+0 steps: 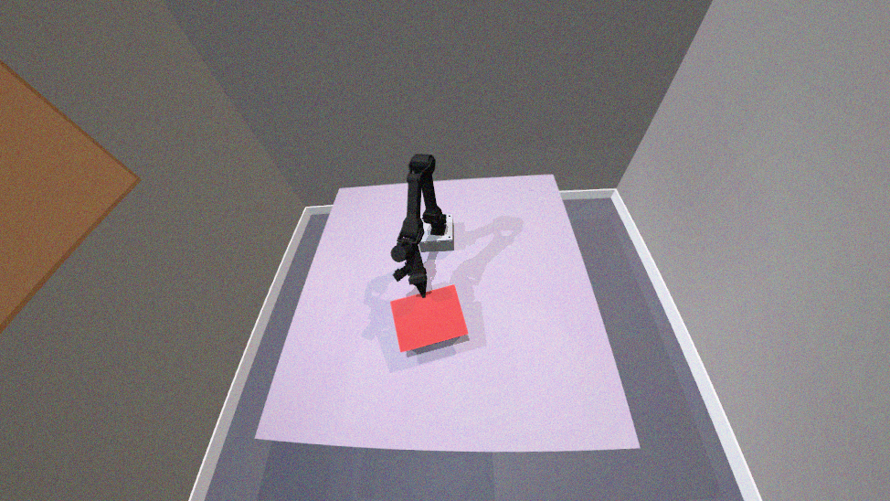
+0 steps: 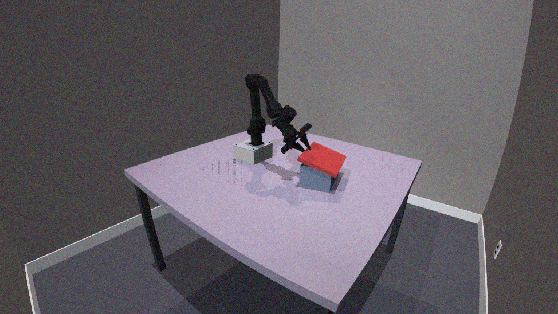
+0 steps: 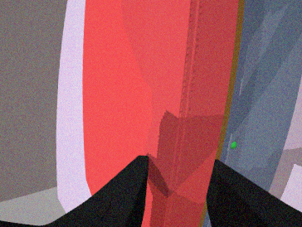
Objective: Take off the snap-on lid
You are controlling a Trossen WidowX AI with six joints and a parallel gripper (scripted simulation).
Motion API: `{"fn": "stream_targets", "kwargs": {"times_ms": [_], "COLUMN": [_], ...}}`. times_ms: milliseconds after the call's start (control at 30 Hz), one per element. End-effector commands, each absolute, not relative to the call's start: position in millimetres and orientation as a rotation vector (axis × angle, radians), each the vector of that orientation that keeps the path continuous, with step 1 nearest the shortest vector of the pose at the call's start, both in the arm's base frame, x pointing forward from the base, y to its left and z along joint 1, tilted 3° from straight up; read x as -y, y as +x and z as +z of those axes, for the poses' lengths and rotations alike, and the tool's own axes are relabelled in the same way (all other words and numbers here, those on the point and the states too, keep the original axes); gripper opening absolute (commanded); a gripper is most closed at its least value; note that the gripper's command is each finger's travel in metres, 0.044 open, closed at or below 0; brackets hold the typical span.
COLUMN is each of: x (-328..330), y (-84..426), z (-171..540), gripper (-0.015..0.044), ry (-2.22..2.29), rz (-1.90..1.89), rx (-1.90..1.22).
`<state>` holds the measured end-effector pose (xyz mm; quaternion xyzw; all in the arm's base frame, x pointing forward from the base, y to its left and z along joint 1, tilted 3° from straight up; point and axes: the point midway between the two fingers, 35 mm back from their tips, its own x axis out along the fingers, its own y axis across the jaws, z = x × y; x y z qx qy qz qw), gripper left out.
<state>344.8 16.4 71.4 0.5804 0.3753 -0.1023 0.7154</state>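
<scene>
Hand (image 2: 307, 147) clamped on near edge of red snap-on lid (image 2: 322, 158), fingers narrowly apart either side of lid rim. Lid tilted, arm-side edge raised, far edge low over grey-blue storage box (image 2: 314, 177). Box stands mid-table (image 2: 242, 218), near arm base (image 2: 252, 152).

- The end effector (image 2: 306, 145) grips the near edge of the red lid (image 2: 322, 159).
- The lid sits tilted, raised at the gripped edge, over the grey-blue box (image 2: 315, 177).
- The box stands on the lilac desk (image 2: 242, 218).
</scene>
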Motion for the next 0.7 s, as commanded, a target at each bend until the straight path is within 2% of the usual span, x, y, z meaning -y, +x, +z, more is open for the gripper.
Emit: {"fn": "stream_targets", "kwargs": {"times_ms": [0, 667], "x": [-17.2, -23.5], "y": [348.3, 359.3], "z": [79.0, 105.3], "gripper": [0.0, 0.0], "ry": [1.288, 1.289], "rz": [-0.226, -0.225], "rx": [-0.824, -0.823]}}
